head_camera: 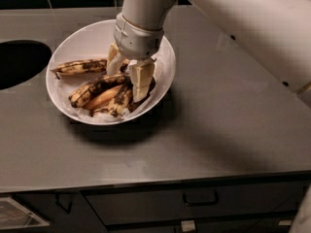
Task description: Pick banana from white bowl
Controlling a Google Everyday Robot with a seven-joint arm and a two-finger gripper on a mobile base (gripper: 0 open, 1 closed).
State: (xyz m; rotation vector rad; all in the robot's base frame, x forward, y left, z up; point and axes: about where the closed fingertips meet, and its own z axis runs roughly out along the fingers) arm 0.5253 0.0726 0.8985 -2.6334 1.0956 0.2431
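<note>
The white bowl (73, 45) sits on the grey counter, left of centre, lined with white paper. It holds several brown-spotted bananas (97, 87); one lies apart along the left side (80, 67). My gripper (127, 71) reaches straight down into the right half of the bowl. Its two pale fingers (141, 79) stand apart and straddle the right ends of the piled bananas. The banana ends between the fingers are partly hidden by the wrist.
A dark round opening (19, 62) is cut into the grey counter (218, 130) at the far left. The white arm (243, 18) crosses the upper right. Drawers with handles (199, 198) run below the counter's front edge.
</note>
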